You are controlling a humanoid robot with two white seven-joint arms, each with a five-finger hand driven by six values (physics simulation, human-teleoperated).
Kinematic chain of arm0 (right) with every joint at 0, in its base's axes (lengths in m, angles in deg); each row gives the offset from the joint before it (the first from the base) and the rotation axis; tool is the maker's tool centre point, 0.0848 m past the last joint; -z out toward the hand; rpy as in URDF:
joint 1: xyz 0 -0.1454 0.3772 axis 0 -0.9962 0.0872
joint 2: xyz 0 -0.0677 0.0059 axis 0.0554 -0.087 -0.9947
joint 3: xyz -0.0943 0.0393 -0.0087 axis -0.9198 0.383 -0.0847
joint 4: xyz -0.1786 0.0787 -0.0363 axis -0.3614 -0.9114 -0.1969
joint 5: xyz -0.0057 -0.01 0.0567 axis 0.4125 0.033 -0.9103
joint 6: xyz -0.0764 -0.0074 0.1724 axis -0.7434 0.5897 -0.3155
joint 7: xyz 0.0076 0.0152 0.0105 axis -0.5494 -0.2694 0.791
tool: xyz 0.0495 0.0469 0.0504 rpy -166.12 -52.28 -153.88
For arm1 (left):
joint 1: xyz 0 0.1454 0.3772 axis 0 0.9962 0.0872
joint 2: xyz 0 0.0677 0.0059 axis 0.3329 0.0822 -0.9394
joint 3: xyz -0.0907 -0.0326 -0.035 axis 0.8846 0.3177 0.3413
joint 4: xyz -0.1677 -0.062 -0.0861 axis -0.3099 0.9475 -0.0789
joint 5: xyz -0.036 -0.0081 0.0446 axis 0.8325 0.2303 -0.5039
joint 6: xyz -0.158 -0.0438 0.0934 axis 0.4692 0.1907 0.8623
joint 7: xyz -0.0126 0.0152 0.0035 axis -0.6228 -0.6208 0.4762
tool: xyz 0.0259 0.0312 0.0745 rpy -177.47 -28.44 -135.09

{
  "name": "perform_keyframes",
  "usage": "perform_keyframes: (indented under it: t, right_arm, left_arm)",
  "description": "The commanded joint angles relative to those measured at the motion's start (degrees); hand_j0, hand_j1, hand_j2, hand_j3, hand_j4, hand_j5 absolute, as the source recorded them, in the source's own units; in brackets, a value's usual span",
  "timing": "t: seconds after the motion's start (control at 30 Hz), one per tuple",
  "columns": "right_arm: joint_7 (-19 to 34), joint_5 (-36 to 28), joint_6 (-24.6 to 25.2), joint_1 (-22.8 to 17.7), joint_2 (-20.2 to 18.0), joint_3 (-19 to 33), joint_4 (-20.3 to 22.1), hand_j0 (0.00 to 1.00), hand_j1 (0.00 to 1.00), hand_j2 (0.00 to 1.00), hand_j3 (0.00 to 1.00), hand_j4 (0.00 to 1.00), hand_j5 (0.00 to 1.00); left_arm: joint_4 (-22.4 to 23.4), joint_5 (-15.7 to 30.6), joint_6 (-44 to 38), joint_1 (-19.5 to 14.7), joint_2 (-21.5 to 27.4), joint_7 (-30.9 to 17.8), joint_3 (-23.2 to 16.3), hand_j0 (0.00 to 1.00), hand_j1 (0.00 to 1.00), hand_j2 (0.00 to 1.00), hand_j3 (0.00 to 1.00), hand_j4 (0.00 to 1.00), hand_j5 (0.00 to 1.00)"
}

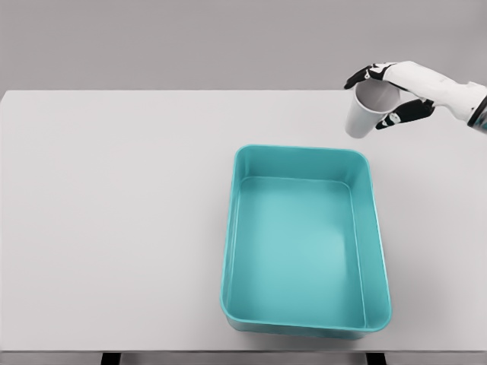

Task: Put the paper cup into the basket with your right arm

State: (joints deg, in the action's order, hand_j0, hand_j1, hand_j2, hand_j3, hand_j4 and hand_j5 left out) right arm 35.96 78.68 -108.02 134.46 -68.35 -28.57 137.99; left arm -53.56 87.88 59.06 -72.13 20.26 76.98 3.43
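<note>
A white paper cup [364, 112] hangs in the air above the far right part of the table, tilted slightly with its mouth up. My right hand [392, 93] is shut on the cup, fingers wrapped around its upper rim, and its arm comes in from the right edge. The teal basket [236, 228] lies on the table in front of the cup and a little to the left, with nothing inside it. The cup is beyond the basket's far right corner, apart from it. My left arm does not show.
A pale grey table [114, 220] carries the basket. Its front edge runs along the bottom of the view. A grey wall stands behind it.
</note>
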Motion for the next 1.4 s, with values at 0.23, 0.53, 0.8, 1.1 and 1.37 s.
perform_keyframes:
  t: [0.23,0.53,0.8,1.1,1.37]
  right_arm:
    - [0.1,-0.96,0.16,0.09,-2.26,-0.15,3.72,0.74,0.74,0.74,0.74,0.74,0.74]
    - [0.1,-8.87,0.16,-0.09,-8.94,-5.25,10.23,0.74,0.74,0.74,0.74,0.74,0.74]
    - [0.1,-8.78,0.16,-0.44,-8.59,-5.34,13.83,0.74,0.74,0.74,0.74,0.74,0.74]
    - [0.19,-8.26,0.16,-0.7,-11.84,-6.83,23.59,0.74,0.74,0.74,0.74,0.74,0.74]
    - [0.19,-0.7,0.16,-0.7,-13.25,-8.41,28.51,0.74,0.74,0.74,0.74,0.74,0.74]
  left_arm:
    - [0.01,-0.02,0.0,0.0,0.0,-0.03,-0.01,1.0,1.0,1.0,1.0,1.0,1.0]
    - [0.01,-0.02,0.0,0.0,0.0,-0.03,-0.01,1.0,1.0,1.0,1.0,1.0,1.0]
    - [0.01,-0.02,0.0,0.0,0.0,-0.03,-0.01,1.0,1.0,1.0,1.0,1.0,1.0]
    - [0.01,-0.02,0.0,0.0,0.0,-0.03,-0.01,1.0,1.0,1.0,1.0,1.0,1.0]
    - [0.01,-0.02,0.0,0.0,0.0,-0.03,-0.01,1.0,1.0,1.0,1.0,1.0,1.0]
